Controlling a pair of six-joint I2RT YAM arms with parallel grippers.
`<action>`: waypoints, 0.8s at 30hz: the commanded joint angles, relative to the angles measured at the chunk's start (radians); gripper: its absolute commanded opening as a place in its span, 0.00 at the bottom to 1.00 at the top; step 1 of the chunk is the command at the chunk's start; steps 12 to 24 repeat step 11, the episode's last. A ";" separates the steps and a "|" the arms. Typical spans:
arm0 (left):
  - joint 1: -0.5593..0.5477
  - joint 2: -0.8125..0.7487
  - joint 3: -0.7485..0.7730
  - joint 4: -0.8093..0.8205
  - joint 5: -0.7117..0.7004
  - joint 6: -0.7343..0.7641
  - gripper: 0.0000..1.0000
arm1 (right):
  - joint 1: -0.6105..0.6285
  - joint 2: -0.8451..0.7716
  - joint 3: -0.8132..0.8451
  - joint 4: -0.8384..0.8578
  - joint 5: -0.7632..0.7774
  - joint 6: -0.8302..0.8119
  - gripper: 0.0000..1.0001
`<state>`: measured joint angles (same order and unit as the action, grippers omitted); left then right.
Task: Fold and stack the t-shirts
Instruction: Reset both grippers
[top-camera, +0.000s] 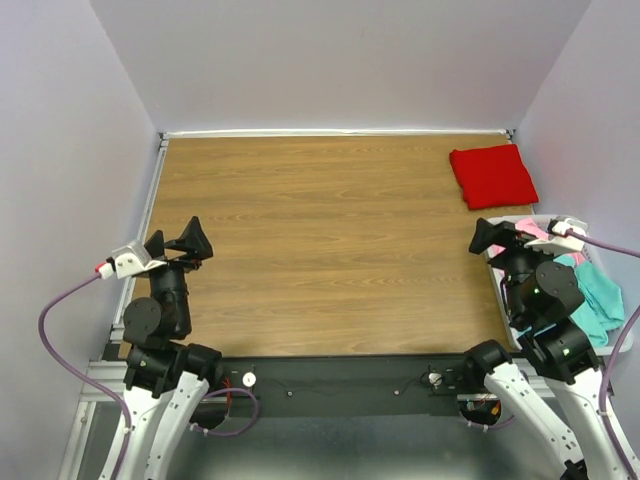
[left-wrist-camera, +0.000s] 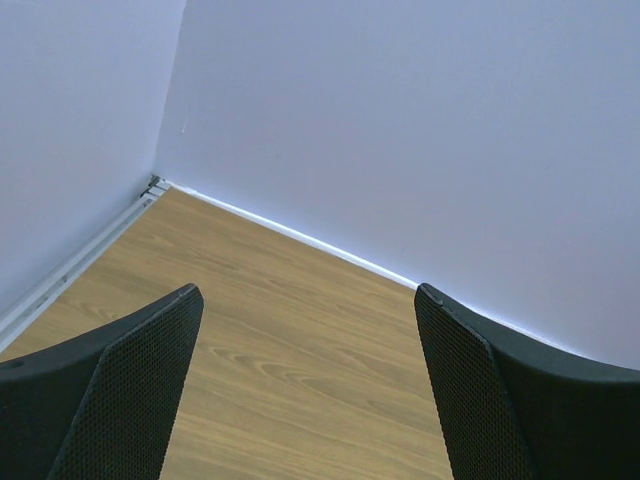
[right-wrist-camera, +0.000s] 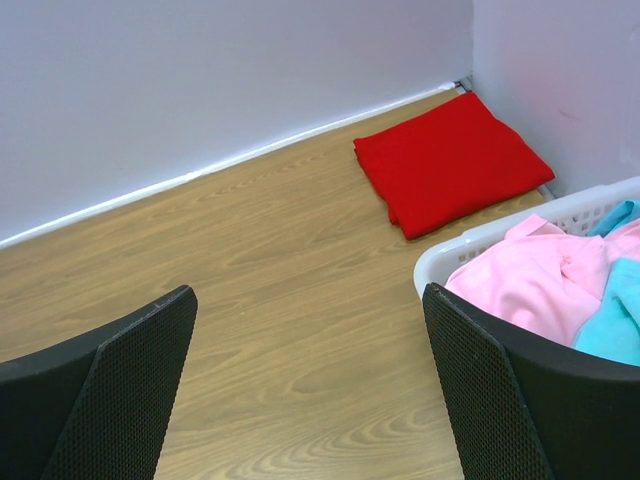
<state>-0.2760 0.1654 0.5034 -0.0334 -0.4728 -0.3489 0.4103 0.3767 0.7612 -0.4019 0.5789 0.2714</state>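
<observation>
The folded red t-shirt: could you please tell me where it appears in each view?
Top external: red t-shirt at the far right corner of the table.
Left wrist: not in it.
Right wrist: red t-shirt upper right, just beyond the basket rim.
Shared landmark: the white strip at the back wall's foot, in all three.

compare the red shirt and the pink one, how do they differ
The red t-shirt is folded into a flat rectangle; the pink t-shirt is crumpled. The red one lies on the table; the pink one sits in the white basket. Both are plain, single-colour cloth.
</observation>
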 joint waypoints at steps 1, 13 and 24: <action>0.003 0.031 0.003 0.023 -0.021 -0.005 0.94 | -0.001 -0.001 -0.023 0.048 0.019 -0.009 1.00; 0.003 0.063 0.003 0.029 -0.026 0.010 0.94 | -0.001 -0.021 -0.053 0.070 0.018 -0.023 1.00; 0.003 0.063 0.003 0.029 -0.026 0.010 0.94 | -0.001 -0.021 -0.053 0.070 0.018 -0.023 1.00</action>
